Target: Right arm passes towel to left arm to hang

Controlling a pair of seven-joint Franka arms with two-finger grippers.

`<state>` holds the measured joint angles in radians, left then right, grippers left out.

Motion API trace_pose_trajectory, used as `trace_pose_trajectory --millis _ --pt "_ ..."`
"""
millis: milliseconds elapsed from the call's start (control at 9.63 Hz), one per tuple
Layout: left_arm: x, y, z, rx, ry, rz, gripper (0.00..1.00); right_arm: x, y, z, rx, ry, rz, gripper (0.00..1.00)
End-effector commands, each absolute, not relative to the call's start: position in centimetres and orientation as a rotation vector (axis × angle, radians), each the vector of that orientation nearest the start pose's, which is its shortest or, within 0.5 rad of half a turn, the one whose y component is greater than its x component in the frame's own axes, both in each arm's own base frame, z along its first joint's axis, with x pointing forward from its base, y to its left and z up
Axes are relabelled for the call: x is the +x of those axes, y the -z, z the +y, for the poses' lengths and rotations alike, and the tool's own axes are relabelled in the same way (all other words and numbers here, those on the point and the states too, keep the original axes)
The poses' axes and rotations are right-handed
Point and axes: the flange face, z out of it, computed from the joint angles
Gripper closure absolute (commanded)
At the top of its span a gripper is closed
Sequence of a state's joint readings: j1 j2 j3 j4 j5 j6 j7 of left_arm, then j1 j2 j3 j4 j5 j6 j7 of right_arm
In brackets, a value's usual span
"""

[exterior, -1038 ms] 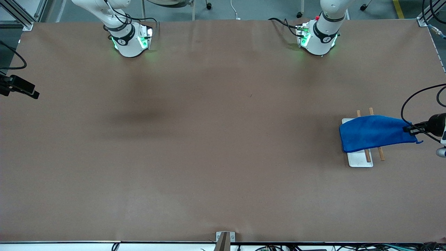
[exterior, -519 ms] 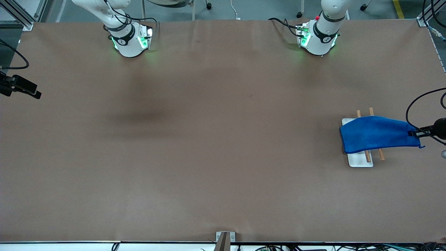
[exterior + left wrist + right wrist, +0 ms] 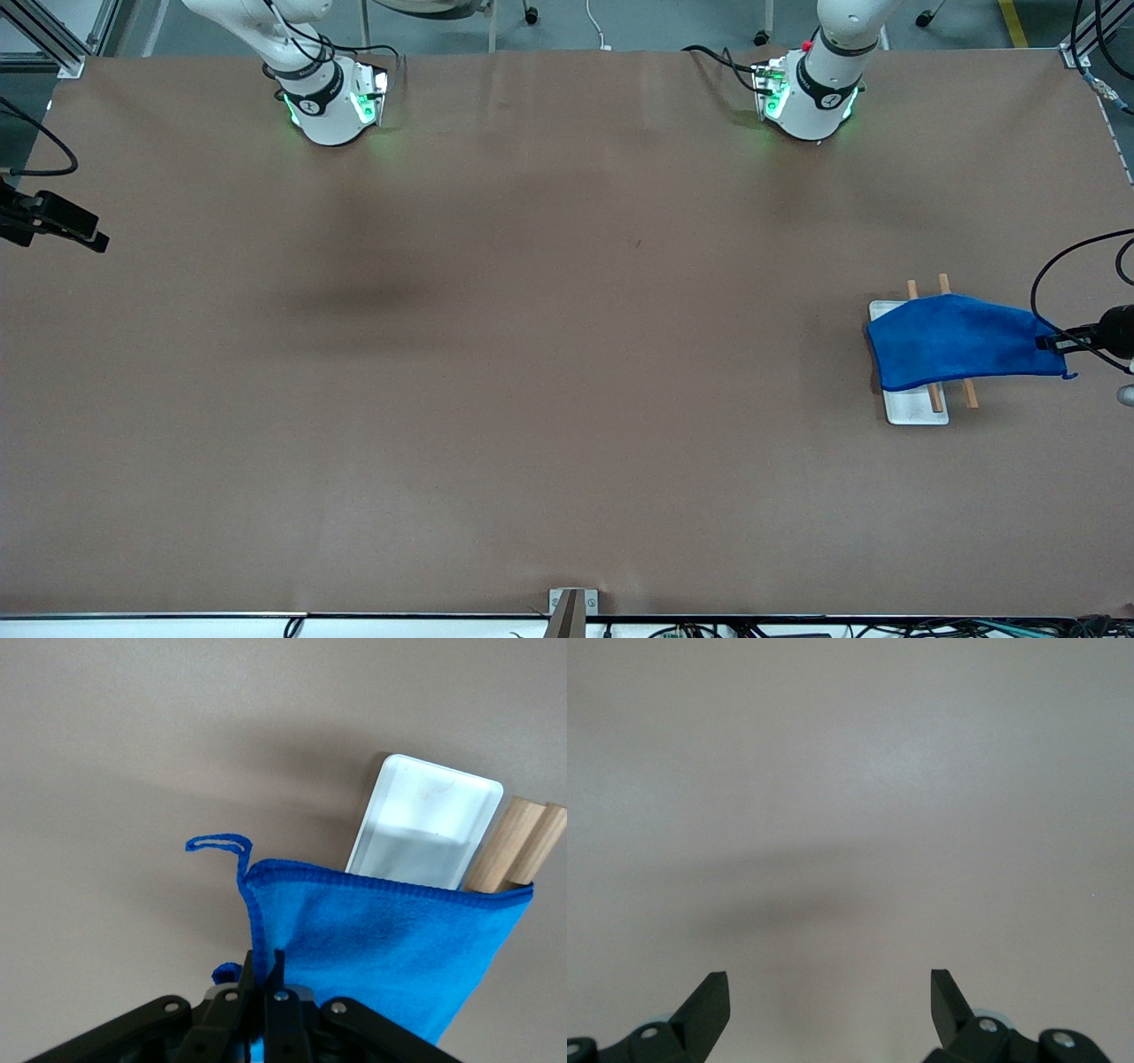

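The bright blue towel (image 3: 957,341) lies draped over two wooden rods (image 3: 968,390) that stand on a white base (image 3: 912,408) near the left arm's end of the table. My left gripper (image 3: 1054,341) is shut on the towel's end by its small loop (image 3: 217,843). In the left wrist view the gripper (image 3: 264,961) pinches the towel's (image 3: 390,939) edge, with the base (image 3: 425,819) and rods (image 3: 514,846) past it. My right gripper (image 3: 93,239) waits over the right arm's end of the table. It stands open (image 3: 830,983) with only bare table below.
Brown paper covers the table (image 3: 567,354). Both arm bases (image 3: 332,102) (image 3: 806,97) stand along its farthest edge from the front camera. A small bracket (image 3: 571,607) sits at the nearest edge.
My left gripper has drawn the towel's end a little toward the left arm's end of the table, stretching the cloth over the rods. The right gripper has barely moved.
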<state>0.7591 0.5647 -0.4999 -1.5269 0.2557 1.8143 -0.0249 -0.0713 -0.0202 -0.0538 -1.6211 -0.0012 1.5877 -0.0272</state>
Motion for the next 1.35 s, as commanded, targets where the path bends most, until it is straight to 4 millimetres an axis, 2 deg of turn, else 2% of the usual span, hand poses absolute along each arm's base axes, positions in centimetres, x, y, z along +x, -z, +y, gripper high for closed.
trace_pose_trajectory --millis 0,104,311,415,623,727,831,1038,1246 --pt "62.6 -31.5 24.3 -3.162 -0.355 -0.347 0.84 54.6 -61.7 -6.4 -3.122 0.023 0.138 0.00" --pt "62.6 -31.2 24.2 -3.166 -0.360 -0.346 0.77 54.6 -61.7 -6.4 -3.122 0.024 0.137 0.00" --pt "63.0 -32.3 24.6 -3.161 -0.326 -0.348 0.41 54.6 -61.6 -6.1 -3.114 0.022 0.130 0.00" --pt "63.2 -33.0 24.8 -3.158 -0.306 -0.353 0.00 54.6 -61.6 -6.0 -3.110 0.022 0.130 0.00" --pt "64.0 -35.5 24.6 -3.153 -0.249 -0.334 0.00 54.6 -61.6 -6.0 -3.108 0.023 0.130 0.00" --pt "64.2 -36.2 24.1 -3.166 -0.231 -0.286 0.00 54.6 -61.6 -6.0 -3.108 0.023 0.130 0.00" --pt "64.8 -37.9 24.0 -3.184 -0.175 -0.215 0.00 54.6 -61.6 -6.0 -3.108 0.023 0.130 0.00" --pt "65.4 -42.9 19.5 -3.196 -0.155 -0.092 0.00 54.7 -61.6 -6.0 -3.107 0.023 0.131 0.00" --pt "65.1 -49.2 14.1 -3.171 -0.083 -0.111 0.00 54.7 -61.6 -6.0 -3.107 0.023 0.131 0.00"
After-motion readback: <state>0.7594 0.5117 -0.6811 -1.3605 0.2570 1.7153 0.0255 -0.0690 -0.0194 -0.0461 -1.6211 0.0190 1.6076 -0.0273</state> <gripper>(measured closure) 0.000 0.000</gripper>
